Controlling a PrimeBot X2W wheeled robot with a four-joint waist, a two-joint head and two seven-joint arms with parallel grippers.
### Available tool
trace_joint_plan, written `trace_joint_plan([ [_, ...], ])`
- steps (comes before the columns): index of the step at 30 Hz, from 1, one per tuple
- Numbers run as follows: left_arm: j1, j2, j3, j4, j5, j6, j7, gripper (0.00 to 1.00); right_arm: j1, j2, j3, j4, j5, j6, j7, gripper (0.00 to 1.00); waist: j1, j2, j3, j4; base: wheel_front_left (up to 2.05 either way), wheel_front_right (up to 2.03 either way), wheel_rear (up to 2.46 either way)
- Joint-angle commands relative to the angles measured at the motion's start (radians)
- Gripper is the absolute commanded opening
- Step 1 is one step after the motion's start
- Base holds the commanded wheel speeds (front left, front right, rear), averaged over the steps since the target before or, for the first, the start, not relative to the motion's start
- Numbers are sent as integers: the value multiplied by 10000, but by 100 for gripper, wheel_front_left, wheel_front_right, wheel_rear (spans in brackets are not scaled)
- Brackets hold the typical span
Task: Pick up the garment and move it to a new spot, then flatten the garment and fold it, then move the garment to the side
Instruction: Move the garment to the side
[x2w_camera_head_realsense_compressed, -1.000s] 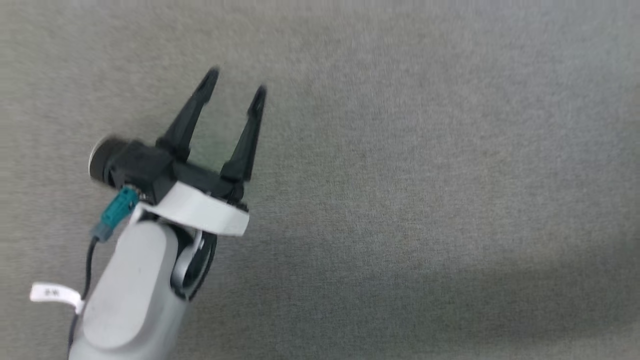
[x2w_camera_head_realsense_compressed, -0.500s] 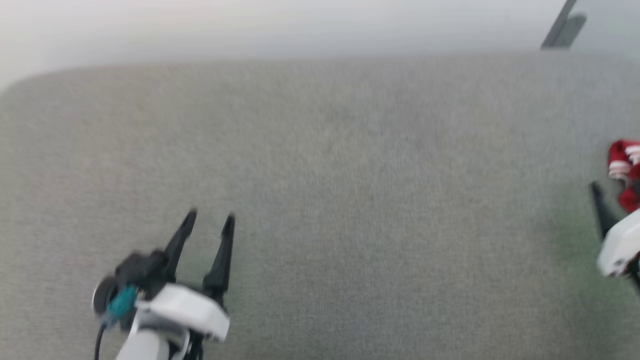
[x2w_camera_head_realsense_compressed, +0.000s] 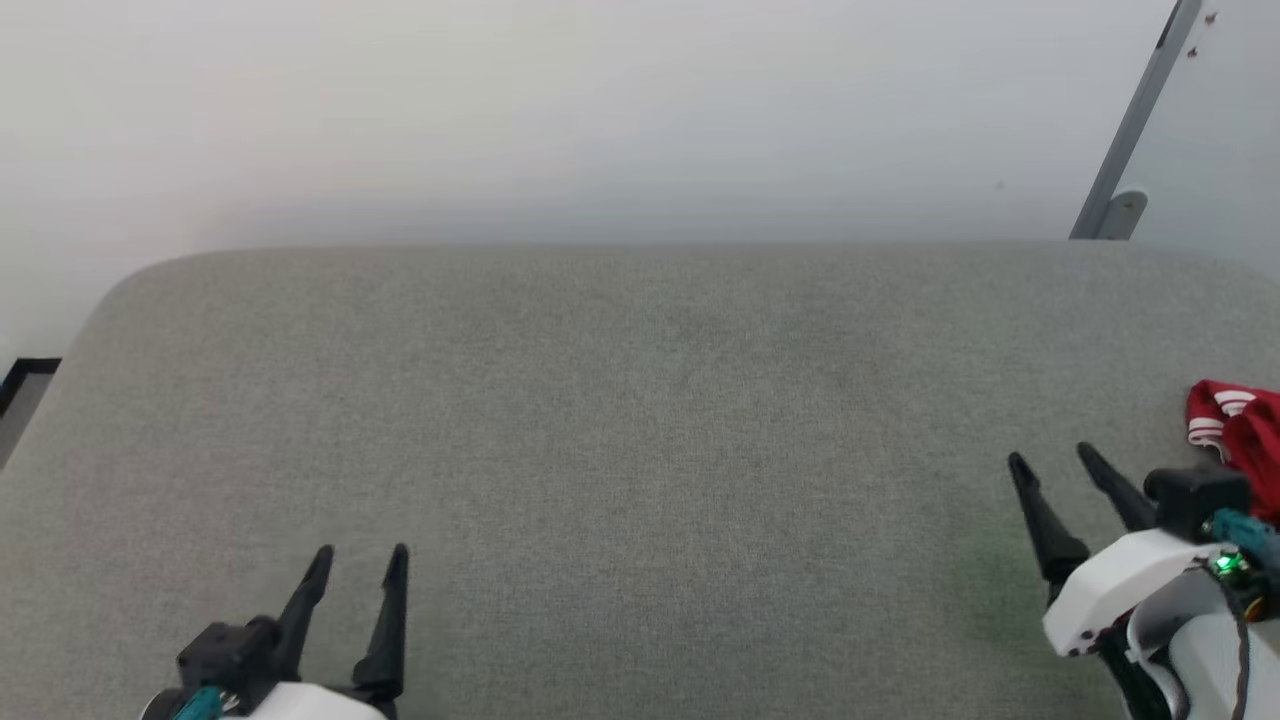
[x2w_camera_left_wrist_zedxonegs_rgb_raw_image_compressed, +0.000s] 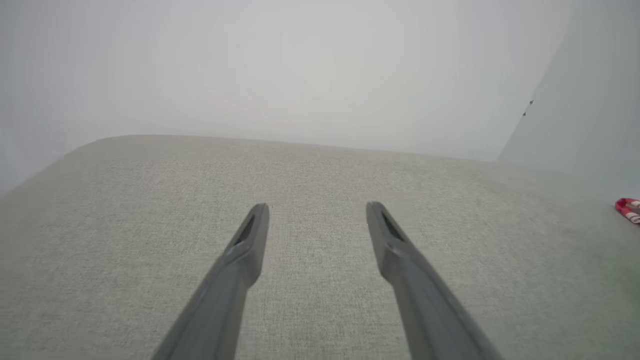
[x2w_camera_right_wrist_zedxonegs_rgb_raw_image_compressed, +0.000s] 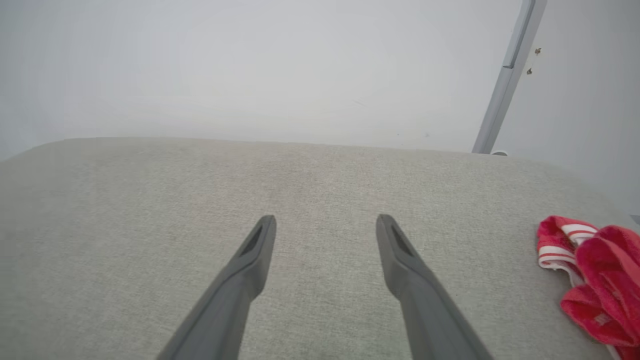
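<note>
The garment (x2w_camera_head_realsense_compressed: 1240, 425) is a crumpled red heap with red-and-white striped trim at the far right edge of the grey fabric surface (x2w_camera_head_realsense_compressed: 640, 400); it also shows at the right of the right wrist view (x2w_camera_right_wrist_zedxonegs_rgb_raw_image_compressed: 595, 270) and as a small red bit (x2w_camera_left_wrist_zedxonegs_rgb_raw_image_compressed: 629, 209) in the left wrist view. My right gripper (x2w_camera_head_realsense_compressed: 1052, 458) is open just left of the garment, apart from it, nothing between its fingers. My left gripper (x2w_camera_head_realsense_compressed: 361, 552) is open at the lower left, over bare fabric. In both wrist views the fingers stand spread over the surface (x2w_camera_left_wrist_zedxonegs_rgb_raw_image_compressed: 317, 206) (x2w_camera_right_wrist_zedxonegs_rgb_raw_image_compressed: 325, 218).
A pale wall (x2w_camera_head_realsense_compressed: 600, 110) rises behind the surface's rounded far edge. A grey metal post (x2w_camera_head_realsense_compressed: 1130, 140) leans at the upper right. A dark object (x2w_camera_head_realsense_compressed: 18, 385) shows past the left edge.
The head camera has tilted up, so the far edge, wall and garment have come into view. The right gripper now shows both fingers at the lower right; the left sits lower in the picture.
</note>
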Motion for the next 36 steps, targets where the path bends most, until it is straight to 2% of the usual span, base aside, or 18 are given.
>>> trace_joint_plan([
  [1, 188, 25, 101, -97, -13, 8, -50, 100, 201, 91, -41, -200, 109, -27, -96, 100, 0, -1, -90, 6, 0, 0, 0],
  [9, 687, 19, 559, -360, -4, 8, -48, 100, 1204, 404, -470, -1404, 215, -26, -210, 100, 0, -1, -354, 212, 0, 0, 0],
  [17, 1066, -68, 714, -780, 185, 8, -50, 100, 2317, 684, -1337, -2632, -26, -26, -213, 100, 0, -1, -537, 443, 0, 0, 0],
  [22, 1280, -120, 764, -1028, 277, 8, -50, 100, 3213, 1181, -1964, -3373, -194, -20, -198, 100, 0, -1, -672, 566, 0, 0, 0],
  [26, 1486, -154, 813, -1205, 321, 8, -48, 100, 3805, 1478, -2182, -3866, -361, -20, 55, 100, 0, -1, -734, 577, 0, 0, 0],
  [36, 2160, -338, 1112, -1815, 491, 8, -48, 100, 4577, 1679, -2676, -5033, -709, -20, 640, 100, 0, -1, -755, 384, 0, 0, 0],
])
